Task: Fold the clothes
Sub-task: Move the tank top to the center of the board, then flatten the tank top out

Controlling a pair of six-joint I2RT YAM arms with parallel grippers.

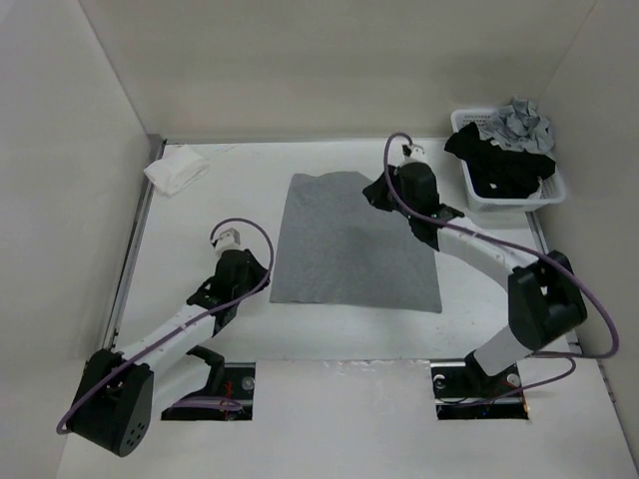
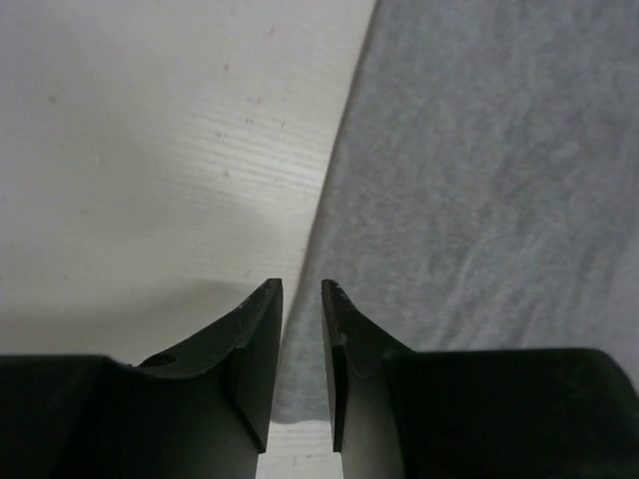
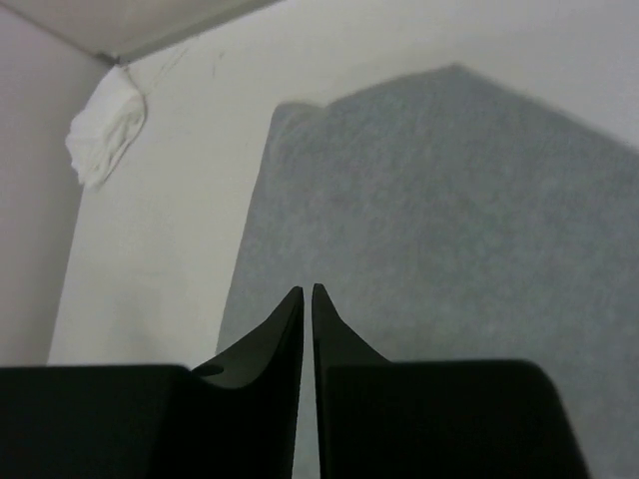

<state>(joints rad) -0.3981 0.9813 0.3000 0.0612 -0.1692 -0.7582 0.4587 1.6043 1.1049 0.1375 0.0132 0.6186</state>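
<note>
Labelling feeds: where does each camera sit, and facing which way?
Top: overhead behind the bases, facing down at the table; both arms show.
Left wrist: behind left gripper, facing down at grey top's edge; fingers show.
Right wrist: behind right gripper, facing across grey top toward white cloth; fingers show.
All share the grey top.

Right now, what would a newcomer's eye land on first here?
The grey top lying flat in the middle of the table. Then the white basket at the far right corner, heaped with dark clothes, and a small white cloth at the far left corner.
</note>
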